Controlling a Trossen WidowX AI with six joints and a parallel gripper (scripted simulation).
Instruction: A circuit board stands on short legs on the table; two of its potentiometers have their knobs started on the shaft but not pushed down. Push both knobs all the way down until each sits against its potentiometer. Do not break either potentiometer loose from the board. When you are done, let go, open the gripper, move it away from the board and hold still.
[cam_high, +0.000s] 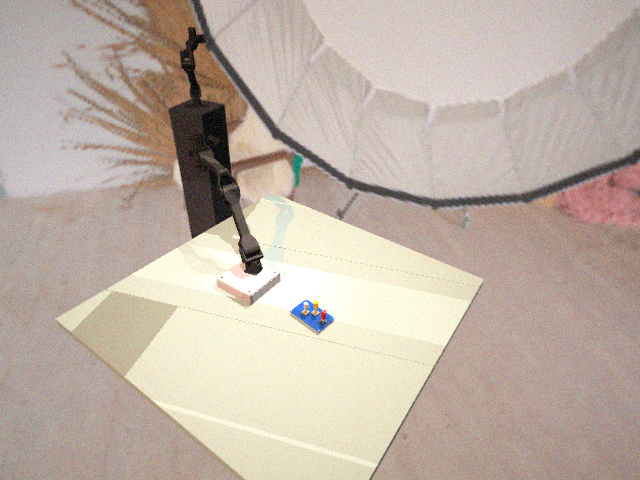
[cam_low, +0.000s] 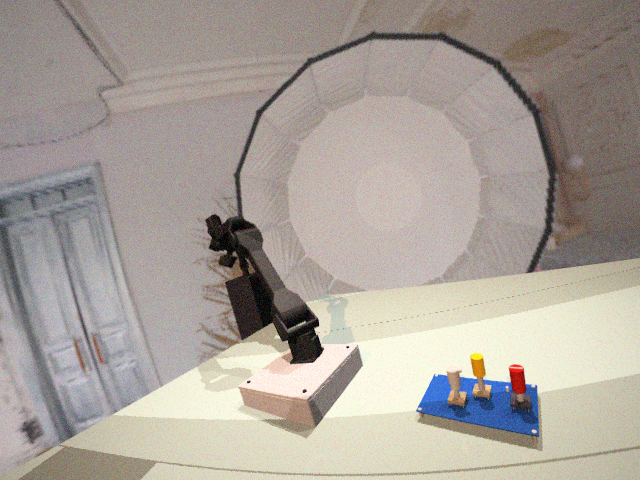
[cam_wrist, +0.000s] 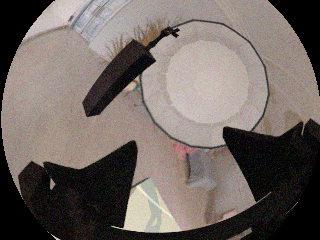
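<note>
The blue circuit board (cam_high: 310, 320) (cam_low: 485, 416) stands on short legs on the table (cam_high: 289, 382) (cam_low: 372, 444). A red knob (cam_high: 323, 314) (cam_low: 517, 379) stands over a dark potentiometer, with a short bit of pale shaft showing below it. A yellow knob (cam_high: 315, 305) (cam_low: 477, 365) stands over a tan potentiometer, with pale shaft showing below it. A pale knob (cam_high: 306, 305) (cam_low: 454, 378) stands over another tan potentiometer, a narrower part below it. All look upright. My gripper (cam_low: 217, 239) (cam_wrist: 182, 139) is open and empty, raised high and far from the board.
The arm's pale square base (cam_high: 242, 284) (cam_low: 276, 396) stands on the table beside the board. Behind the table is a tall black pillar (cam_high: 188, 170) (cam_low: 244, 307) (cam_wrist: 117, 80); a small dark arm shape tops it in the top view and the wrist view.
</note>
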